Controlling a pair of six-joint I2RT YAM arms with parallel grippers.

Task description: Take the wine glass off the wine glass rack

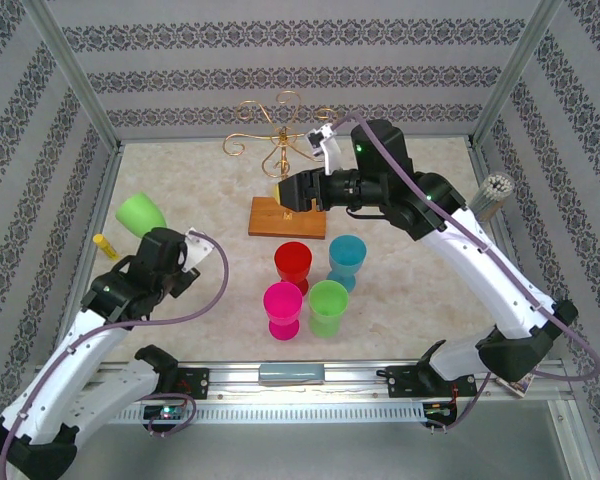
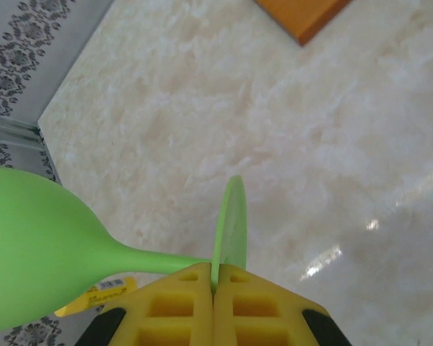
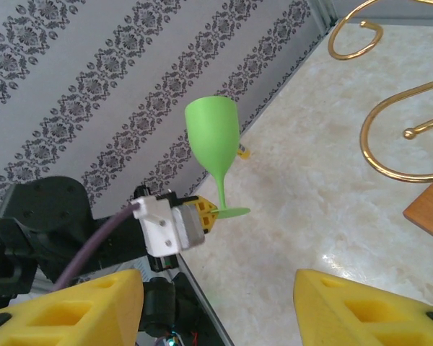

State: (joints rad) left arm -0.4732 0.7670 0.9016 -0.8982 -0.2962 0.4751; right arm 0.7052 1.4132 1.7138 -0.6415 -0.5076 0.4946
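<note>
**Ana:** Where is the green wine glass?

**Ben:** At about 9 o'clock on the tabletop, well apart from the wine glass rack, which stands at 12 o'clock. It is already off the gold wire. The left gripper has its jaws closed flat on the thin foot disc, gripped edge-on. The stem and bowl stick out sideways, toward 10 o'clock in the overhead view.

**Ana:** Why hold it by the foot?

**Ben:** Probably because the foot is what hangs in a scroll arm. Pinching it there leaves the bowl free of the wire.

**Ana:** And the other arm?

**Ben:** The right gripper sits just beside the rack's stem, above the wooden base. Its jaws are partly open with nothing between them. It looks placed to steady the rack, though that is a guess. Four plastic goblets stand at 6 o'clock from the base, out of both arms' way.

**Ana:** Any writing?

**Ben:** The base carries a small pale mark, possibly a letter, but it is too small to read. The yellow tube by the wall at 9 o'clock has a sticker with barcode-like print, also illegible.
</note>
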